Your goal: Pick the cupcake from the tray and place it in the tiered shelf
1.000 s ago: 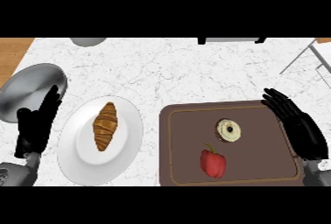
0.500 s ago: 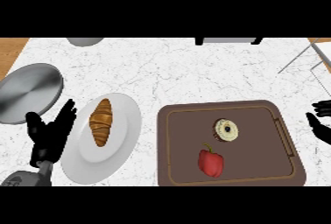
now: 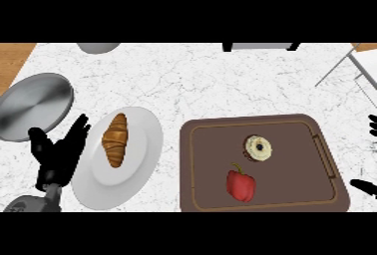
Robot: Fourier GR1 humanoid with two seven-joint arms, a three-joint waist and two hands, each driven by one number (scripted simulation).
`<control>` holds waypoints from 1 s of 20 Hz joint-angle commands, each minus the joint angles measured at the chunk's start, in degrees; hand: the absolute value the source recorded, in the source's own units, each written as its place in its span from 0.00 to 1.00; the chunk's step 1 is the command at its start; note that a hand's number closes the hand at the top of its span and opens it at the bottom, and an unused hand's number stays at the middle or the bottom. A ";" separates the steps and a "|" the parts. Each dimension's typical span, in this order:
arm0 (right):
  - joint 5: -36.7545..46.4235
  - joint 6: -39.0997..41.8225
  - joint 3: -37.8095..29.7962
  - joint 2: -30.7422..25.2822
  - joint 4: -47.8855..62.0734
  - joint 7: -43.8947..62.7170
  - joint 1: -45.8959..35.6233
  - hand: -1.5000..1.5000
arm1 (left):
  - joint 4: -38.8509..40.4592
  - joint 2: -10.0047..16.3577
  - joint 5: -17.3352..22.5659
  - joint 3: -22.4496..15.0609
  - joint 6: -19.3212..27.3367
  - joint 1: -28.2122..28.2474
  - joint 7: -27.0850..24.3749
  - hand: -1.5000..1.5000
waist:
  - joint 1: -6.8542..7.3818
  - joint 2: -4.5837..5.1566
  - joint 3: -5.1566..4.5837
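Head view crops right hand (image 3: pixel 366 186) at right edge.

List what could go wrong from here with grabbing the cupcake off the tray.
1. The red pepper lies close to the cupcake on the tray; a grasp might knock it or catch it instead.
2. The right hand shows only at the view's right edge, so its approach is hard to judge.
3. The left hand is open right beside the plate with the croissant; moving could nudge it.
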 commanded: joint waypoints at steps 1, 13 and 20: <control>-3.00 4.50 -1.95 -5.81 -8.63 8.31 0.55 0.00 | 3.72 -0.68 0.98 0.26 -2.51 0.56 1.24 0.50 | -0.02 0.34 -0.56; 7.02 -8.91 9.68 -9.60 -26.21 48.41 -13.41 0.00 | 1.46 -1.60 -0.05 0.49 -3.84 0.26 2.52 0.50 | 2.26 0.68 -0.57; 17.19 -9.12 21.69 -4.07 -19.72 63.46 -28.50 0.00 | 4.95 -4.00 -3.19 -0.63 -3.53 -0.81 0.84 0.50 | 2.62 0.89 -0.58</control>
